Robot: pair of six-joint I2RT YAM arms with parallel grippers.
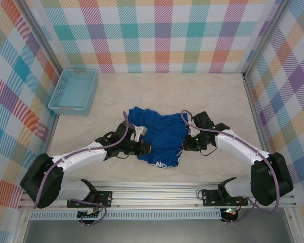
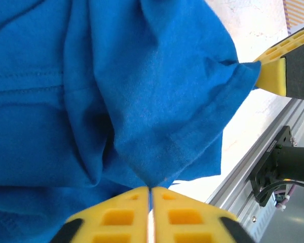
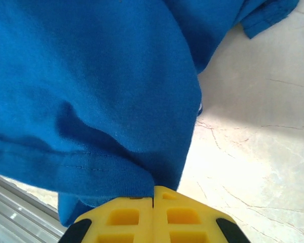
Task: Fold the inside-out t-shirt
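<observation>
Royal-blue cloth, the inside-out t-shirt (image 1: 159, 134) lies rumpled in a loose heap on the near middle of the table (image 1: 192, 96), between the two arms, with white letters (image 1: 162, 164) showing along its near edge. The left gripper (image 2: 150, 190) has its yellow jaws slightly apart and opening, and a fold of the shirt's hemmed edge runs down to a point right at their tips on the shirt's left side. The right gripper (image 3: 153, 188) is closed tight, with a thick stitched fold of the shirt caught at its tips on the right side. In the left wrist view, a yellow finger (image 2: 274, 68) of the other arm touches the sleeve hem (image 2: 238, 71). Pale marbled tabletop shows beside the cloth. A light blue mesh basket (image 1: 73, 91) sits well apart at the far left corner, and an aluminium rail (image 1: 157, 195) runs along the near edge.
</observation>
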